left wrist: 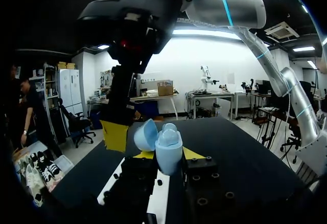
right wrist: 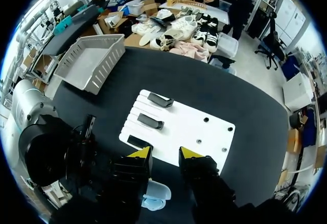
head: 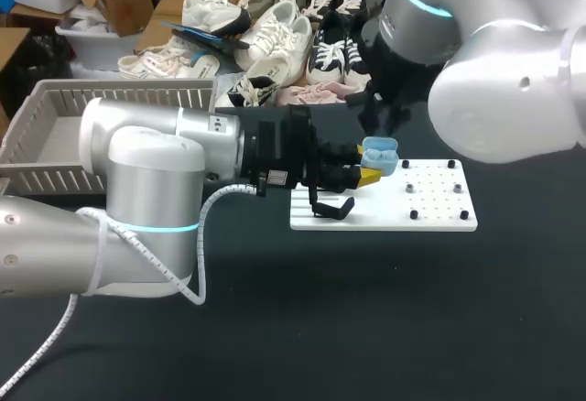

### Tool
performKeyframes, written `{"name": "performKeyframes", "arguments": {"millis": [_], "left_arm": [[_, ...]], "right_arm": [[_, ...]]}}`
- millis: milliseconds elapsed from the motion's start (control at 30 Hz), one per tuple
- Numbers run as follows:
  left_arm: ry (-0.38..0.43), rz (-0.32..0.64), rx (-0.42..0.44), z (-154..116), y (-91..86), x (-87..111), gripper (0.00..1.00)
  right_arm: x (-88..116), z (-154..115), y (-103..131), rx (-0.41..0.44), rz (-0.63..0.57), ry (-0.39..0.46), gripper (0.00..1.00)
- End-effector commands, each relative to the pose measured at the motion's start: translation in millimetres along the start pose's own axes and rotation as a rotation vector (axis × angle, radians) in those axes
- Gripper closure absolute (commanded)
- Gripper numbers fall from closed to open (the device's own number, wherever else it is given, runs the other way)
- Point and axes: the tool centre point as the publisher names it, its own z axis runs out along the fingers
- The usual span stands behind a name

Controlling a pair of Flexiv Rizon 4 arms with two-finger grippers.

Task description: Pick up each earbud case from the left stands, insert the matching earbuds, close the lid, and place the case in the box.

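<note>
The pale blue case [head: 379, 157] hangs with its lid open over the near edge of the white board [head: 439, 211], which lies on the black table [head: 366, 319]. A black stand [head: 335, 208] sits on the board just under it. The basket [head: 92, 99] is well off to the left. The left gripper [left wrist: 167, 155] pinches the case between its yellow fingers [left wrist: 192, 153], its arm stretched level across the table. The right gripper [right wrist: 164, 153] hangs above the case, pointing down, fingers spread and holding nothing.
</note>
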Motion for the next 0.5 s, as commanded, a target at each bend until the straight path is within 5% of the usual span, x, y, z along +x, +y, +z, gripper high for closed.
{"name": "performKeyframes", "arguments": {"millis": [33, 500], "left_arm": [[-0.001, 0.001, -0.008, 1.1, -1.1, 0.4, 1.00], [-0.001, 0.001, -0.008, 1.1, -1.1, 0.4, 1.00]], "right_arm": [[14.1, -10.3, -1.5, 0.005, 0.011, -0.018, 0.68], [37.2, -32.8, 4.4, -0.029, 0.044, -0.051, 0.69]]}}
